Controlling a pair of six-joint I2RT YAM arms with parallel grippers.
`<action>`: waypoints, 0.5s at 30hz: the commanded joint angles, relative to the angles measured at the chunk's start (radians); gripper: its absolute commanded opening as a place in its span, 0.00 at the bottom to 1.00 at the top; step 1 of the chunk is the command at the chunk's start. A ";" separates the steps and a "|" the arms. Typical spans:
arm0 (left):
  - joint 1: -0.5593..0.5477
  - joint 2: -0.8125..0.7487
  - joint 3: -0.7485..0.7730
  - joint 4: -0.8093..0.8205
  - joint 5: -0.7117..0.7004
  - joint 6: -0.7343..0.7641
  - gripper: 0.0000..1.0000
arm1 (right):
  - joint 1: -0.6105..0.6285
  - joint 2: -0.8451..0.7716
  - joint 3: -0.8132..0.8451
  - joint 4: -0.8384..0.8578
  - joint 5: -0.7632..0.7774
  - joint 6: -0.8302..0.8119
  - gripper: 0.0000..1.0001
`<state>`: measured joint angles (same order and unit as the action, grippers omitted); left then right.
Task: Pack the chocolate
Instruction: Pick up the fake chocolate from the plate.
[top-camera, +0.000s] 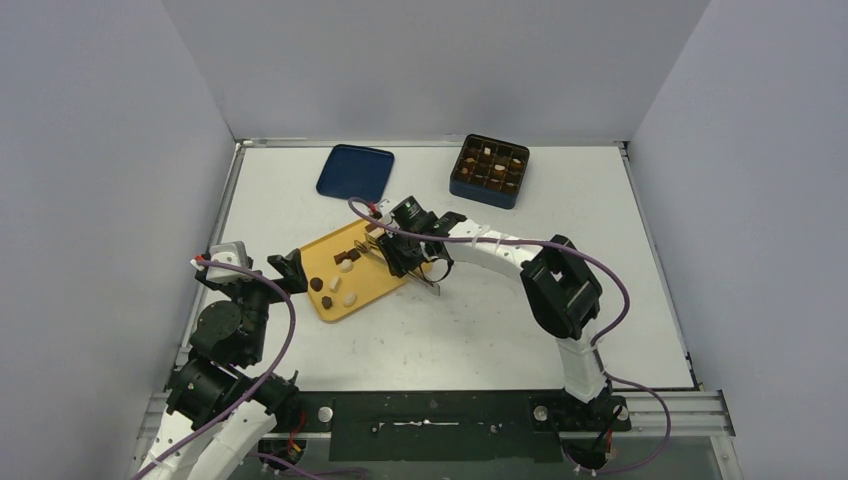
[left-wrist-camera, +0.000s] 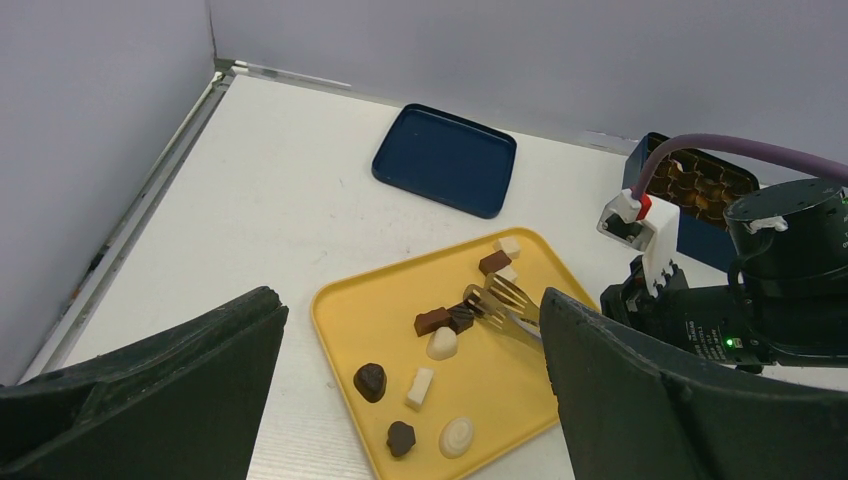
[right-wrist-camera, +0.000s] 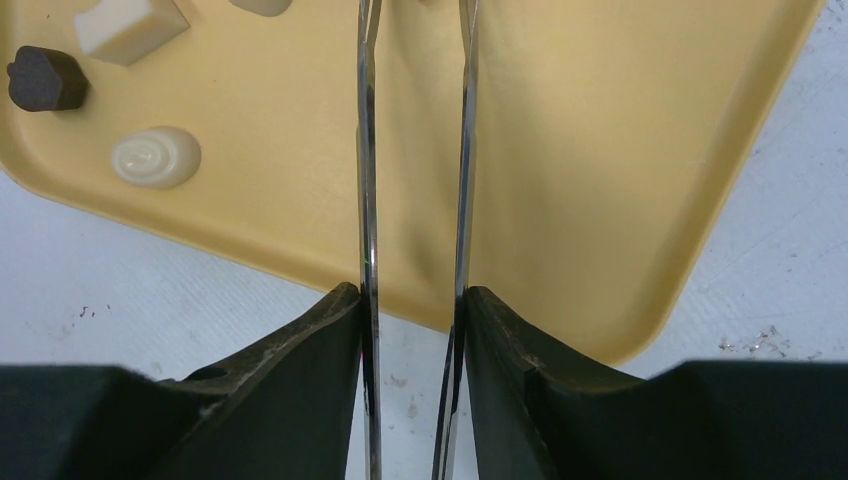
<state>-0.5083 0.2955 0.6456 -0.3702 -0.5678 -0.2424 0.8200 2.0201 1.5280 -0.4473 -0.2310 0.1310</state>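
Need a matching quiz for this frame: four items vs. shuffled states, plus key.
Items
1. flat dark blue lid
2. dark blue gridded box
3. thin metal tongs
4. left claw

States
A. open, holding nothing
B. gripped in the right claw
C. lying flat on the table, nothing on it
D. chocolate pieces in several cells

Pairs: 1-C, 2-D, 3-B, 4-A

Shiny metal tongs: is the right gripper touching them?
Touching. In the right wrist view the right gripper clamps the shiny metal tongs: each black finger presses flat against a blade, with no gap.
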 joint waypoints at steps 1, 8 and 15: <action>0.008 -0.005 0.015 0.023 0.005 0.005 0.97 | 0.007 0.003 0.059 0.018 0.030 -0.001 0.37; 0.007 -0.004 0.015 0.025 0.008 0.005 0.97 | 0.009 -0.055 0.023 0.030 0.036 0.011 0.27; 0.007 -0.007 0.015 0.025 0.010 0.006 0.97 | -0.015 -0.153 -0.029 0.045 0.038 0.030 0.24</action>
<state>-0.5076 0.2951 0.6456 -0.3702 -0.5674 -0.2424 0.8188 1.9923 1.5108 -0.4496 -0.2066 0.1440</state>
